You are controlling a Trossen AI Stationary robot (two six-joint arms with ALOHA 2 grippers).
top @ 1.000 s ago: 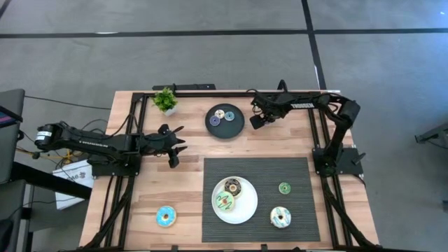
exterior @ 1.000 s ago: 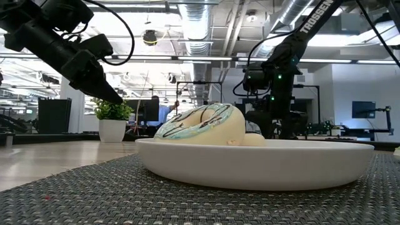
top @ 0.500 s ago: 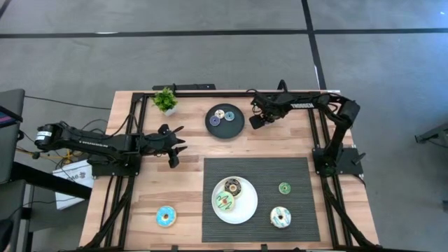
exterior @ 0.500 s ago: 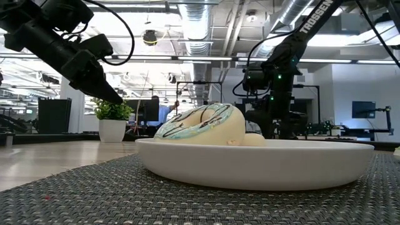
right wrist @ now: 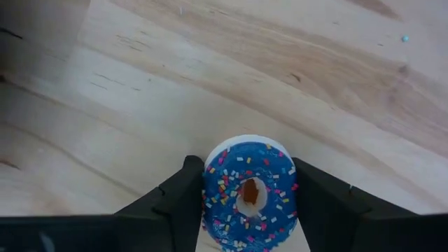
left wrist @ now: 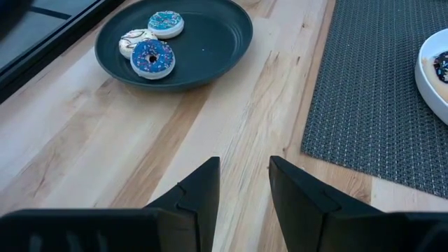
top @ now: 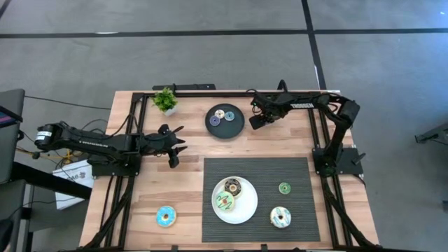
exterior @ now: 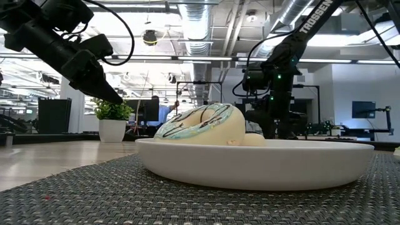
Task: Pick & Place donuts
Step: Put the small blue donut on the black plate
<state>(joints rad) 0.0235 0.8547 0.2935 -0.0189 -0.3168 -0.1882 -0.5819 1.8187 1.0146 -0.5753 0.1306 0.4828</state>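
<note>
My right gripper hovers over the wood just right of the black plate and is shut on a blue sprinkled mini donut. Three minis lie on the black plate: blue, cream and purple-blue. The white plate holds the brown donut and the white-green donut. The blue donut lies on the wood; the cream-pink donut and a green mini lie on the mat. My left gripper waits open at the table's left. My right gripper pinches the blue mini donut between its two fingers, one on each side of its outer rim. The iced face is turned toward the wrist camera. The fingers point down at the wood; I cannot tell whether the donut touches the table.
A grey woven mat covers the table's near right half. A small potted plant stands at the far left corner. Bare wood lies between the left gripper and the mat. Black frame rails run along both table sides.
</note>
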